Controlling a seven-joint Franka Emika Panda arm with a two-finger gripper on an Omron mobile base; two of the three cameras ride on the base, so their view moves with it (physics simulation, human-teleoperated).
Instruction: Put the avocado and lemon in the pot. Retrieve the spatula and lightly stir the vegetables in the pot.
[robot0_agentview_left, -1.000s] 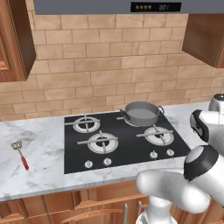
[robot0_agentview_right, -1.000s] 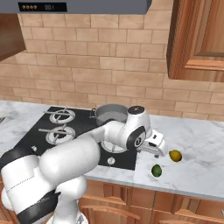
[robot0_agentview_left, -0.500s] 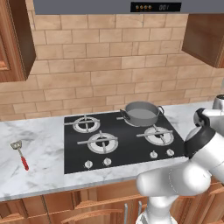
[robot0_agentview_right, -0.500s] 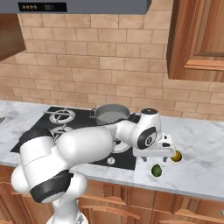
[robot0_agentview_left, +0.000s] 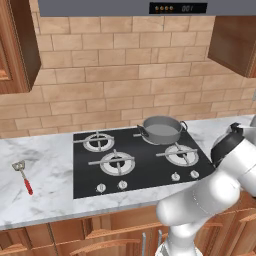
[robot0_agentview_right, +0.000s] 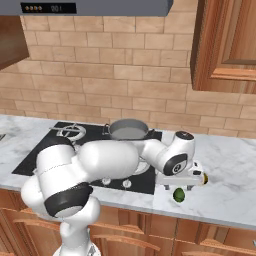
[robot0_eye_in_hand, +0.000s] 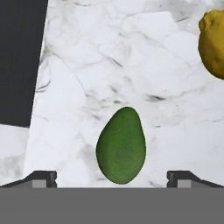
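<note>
Two pieces of produce are still out on the counter, so we judge that we are at the very first step, reaching for the avocado. Going left to right in the left base view, the spatula lies on the marble well to the left of the stove, red handle toward the front edge, untouched. The pot stands on the rear right burner and looks empty as far as we can see. In the right base view our gripper hangs low over the counter just right of the stove, with the avocado below it near the front edge and the lemon just beside the hand. In the hand view the avocado lies centred between our fingertips, which stand wide apart on either side and touch nothing; the lemon sits apart from it at the upper right. Next we need to descend straight, keeping the avocado centred, then close gently: it is rounded and could roll away.
</note>
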